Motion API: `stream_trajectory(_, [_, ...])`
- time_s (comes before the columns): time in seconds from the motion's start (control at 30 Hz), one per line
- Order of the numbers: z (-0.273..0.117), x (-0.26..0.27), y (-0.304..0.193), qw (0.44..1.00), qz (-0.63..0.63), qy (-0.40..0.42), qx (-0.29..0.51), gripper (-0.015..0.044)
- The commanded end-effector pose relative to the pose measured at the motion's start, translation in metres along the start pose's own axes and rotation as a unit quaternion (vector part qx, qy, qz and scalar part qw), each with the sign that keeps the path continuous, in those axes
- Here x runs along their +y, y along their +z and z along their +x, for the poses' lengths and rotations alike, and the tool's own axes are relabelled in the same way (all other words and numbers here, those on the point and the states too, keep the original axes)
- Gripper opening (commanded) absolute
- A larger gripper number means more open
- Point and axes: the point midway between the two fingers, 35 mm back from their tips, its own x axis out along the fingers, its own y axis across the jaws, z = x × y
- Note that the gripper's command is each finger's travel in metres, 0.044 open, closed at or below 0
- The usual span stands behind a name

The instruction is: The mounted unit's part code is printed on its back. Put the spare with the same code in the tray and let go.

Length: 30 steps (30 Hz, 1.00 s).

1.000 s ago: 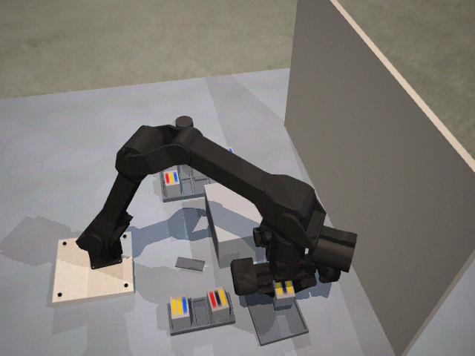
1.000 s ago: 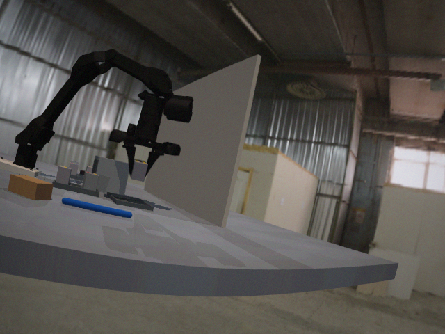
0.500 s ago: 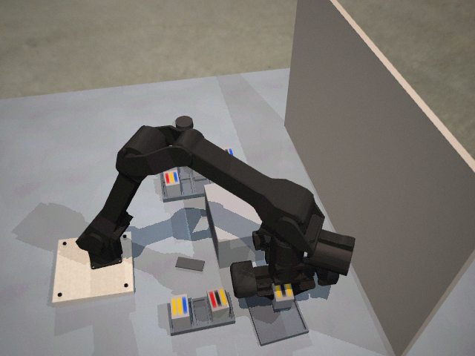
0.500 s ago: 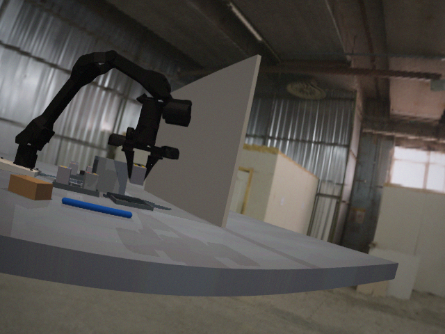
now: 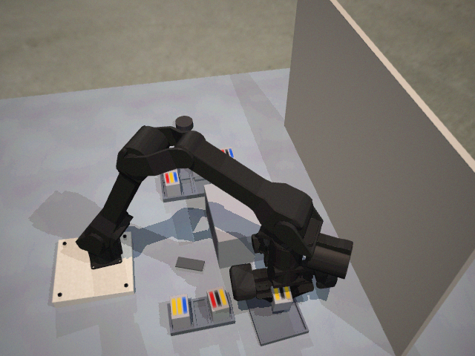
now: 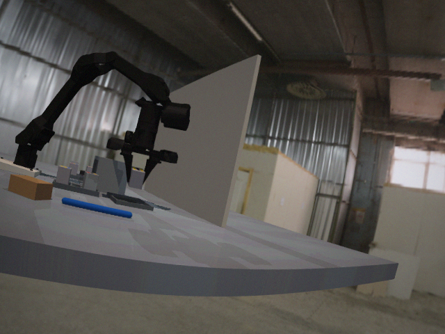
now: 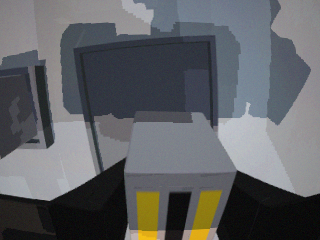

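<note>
My gripper (image 5: 281, 295) (image 6: 136, 177) (image 7: 167, 164) is shut on a grey spare block with yellow, black and yellow stripes. This spare (image 5: 281, 304) (image 6: 136, 180) (image 7: 172, 150) is upright and held a little above the back part of the tray (image 5: 277, 327) (image 6: 138, 204) (image 7: 135, 75). In a front rack (image 5: 202, 328) stand a yellow-yellow-blue spare (image 5: 179, 305) and a red-black-yellow spare (image 5: 217, 299). A rear rack (image 5: 184, 198) holds a red-yellow-blue spare (image 5: 171, 178). Another striped block (image 5: 227, 152) is partly hidden by the arm. I cannot make out the mounted unit or its code.
A tall grey panel (image 5: 364, 172) (image 6: 204, 143) stands right of the arm. A large grey box (image 5: 234, 251) (image 6: 108, 176) stands behind the front rack. A dark flat plate (image 5: 189, 263) lies near the base. An orange block (image 6: 30, 186) and a blue rod (image 6: 96, 207) lie on the table.
</note>
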Motion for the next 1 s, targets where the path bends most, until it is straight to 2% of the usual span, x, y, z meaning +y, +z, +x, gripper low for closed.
stream_trajectory(0.0, [0.005, 0.002, 0.001, 1.000, 0.003, 0.003, -0.001, 0.0000])
stream_trajectory(0.97, [0.025, 0.006, 0.003, 1.000, 0.003, 0.005, -0.002, 0.0000])
